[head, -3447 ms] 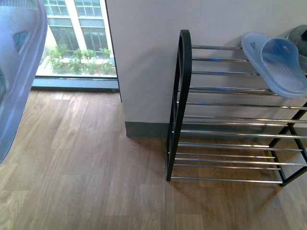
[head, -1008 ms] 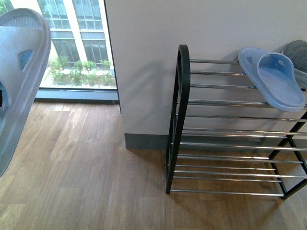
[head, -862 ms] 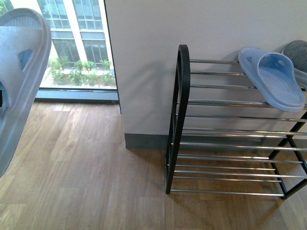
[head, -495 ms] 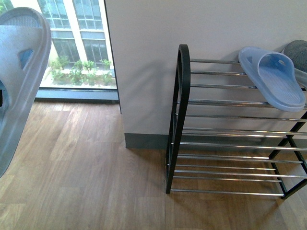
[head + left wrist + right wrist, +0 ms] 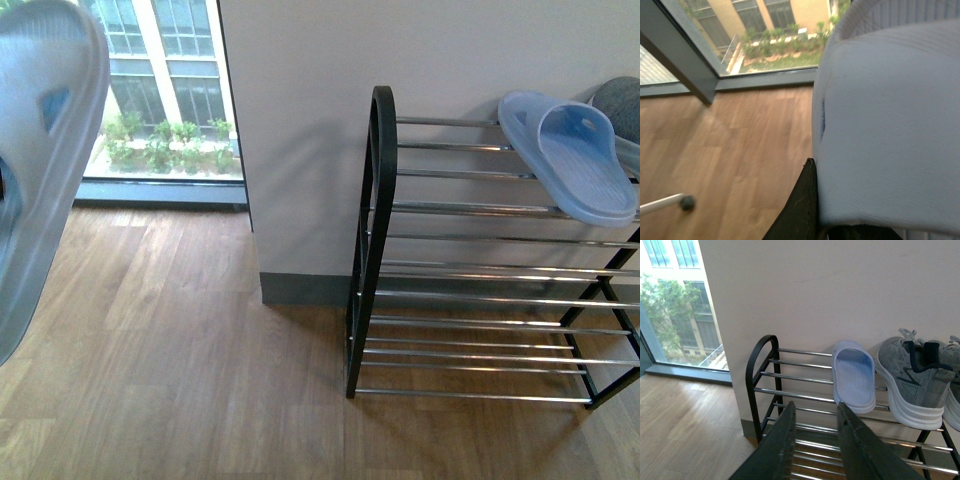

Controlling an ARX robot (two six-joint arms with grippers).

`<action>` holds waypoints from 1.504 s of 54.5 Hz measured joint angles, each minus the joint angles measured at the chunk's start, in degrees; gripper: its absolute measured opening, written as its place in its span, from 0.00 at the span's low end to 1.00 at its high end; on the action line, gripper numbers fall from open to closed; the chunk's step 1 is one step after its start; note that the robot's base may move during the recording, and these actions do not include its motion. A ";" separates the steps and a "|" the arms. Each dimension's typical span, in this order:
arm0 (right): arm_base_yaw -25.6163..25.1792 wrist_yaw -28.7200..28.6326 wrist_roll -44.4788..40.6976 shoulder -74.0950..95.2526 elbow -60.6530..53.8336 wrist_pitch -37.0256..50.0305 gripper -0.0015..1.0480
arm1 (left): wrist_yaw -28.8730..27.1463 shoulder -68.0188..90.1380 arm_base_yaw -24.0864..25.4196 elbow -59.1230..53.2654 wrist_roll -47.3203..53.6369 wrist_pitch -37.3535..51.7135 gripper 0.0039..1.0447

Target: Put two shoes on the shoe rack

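pale blue slipper [image 5: 572, 157] lies on the top tier of the shoe rack [image 5: 372, 240], toe toward the wall, just beside the grey sneakers [image 5: 912, 377] on the same tier away from the rack's rounded black end. the second blue slipper [image 5: 890, 125] is off the rack, well away toward the window [image 5: 160, 90], held up in the left hand [image 5: 802, 205], one dark finger pressed against its edge. the right hand [image 5: 815, 422] hovers before the rack with fingers parted, holding nothing. wooden floor [image 5: 180, 350] lies beneath.
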 joint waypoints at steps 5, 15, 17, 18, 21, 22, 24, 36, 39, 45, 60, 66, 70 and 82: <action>0.00 0.00 0.00 0.00 0.00 0.00 0.40 | 4.79 0.20 -0.39 0.76 -9.84 4.33 0.02; 0.00 0.00 0.00 -0.02 0.00 0.00 0.69 | 14.16 6.64 -3.69 12.63 -29.35 0.00 0.02; 0.00 0.00 0.00 -0.02 0.00 0.00 0.74 | 14.97 8.74 -4.59 15.37 -32.11 -0.46 0.02; 0.00 0.00 0.00 -0.02 0.00 0.00 0.77 | 15.21 9.49 -4.94 16.28 -32.54 -0.61 0.02; 0.00 0.00 0.00 -0.02 0.00 0.00 0.85 | 16.31 13.07 -6.58 20.74 -36.02 -1.77 0.02; 0.00 0.00 0.00 -0.02 0.00 0.00 0.87 | 16.50 14.51 -7.26 22.58 -37.31 -2.36 0.02; 0.00 0.00 0.02 -0.02 0.00 0.00 0.92 | 17.05 17.57 -8.61 26.18 -39.41 -3.56 0.02; 0.00 0.00 0.02 -0.02 0.00 0.00 0.91 | 19.58 38.10 -17.20 52.78 -44.48 -18.16 0.02; 0.00 0.00 0.02 -0.02 0.00 0.00 0.91 | 19.58 41.00 -18.47 57.66 -44.48 -20.74 0.02; 0.00 0.00 0.02 -0.02 0.00 0.00 0.91 | 18.67 46.90 -20.70 68.13 -44.17 -26.97 0.02; 0.00 0.00 0.02 -0.02 0.00 0.00 0.91 | 12.74 59.49 -22.62 89.11 -40.52 -37.24 0.02; 0.00 0.00 0.02 -0.04 0.00 0.00 0.91 | 13.20 62.12 -22.64 93.64 -40.63 -40.44 0.02; 0.00 0.00 0.02 -0.02 0.00 0.00 0.91 | 13.16 63.71 -22.75 95.54 -40.50 -41.53 0.02; 0.00 -0.02 0.02 -0.04 0.00 0.00 0.91 | 13.44 67.06 -24.09 96.52 -38.58 -45.20 0.02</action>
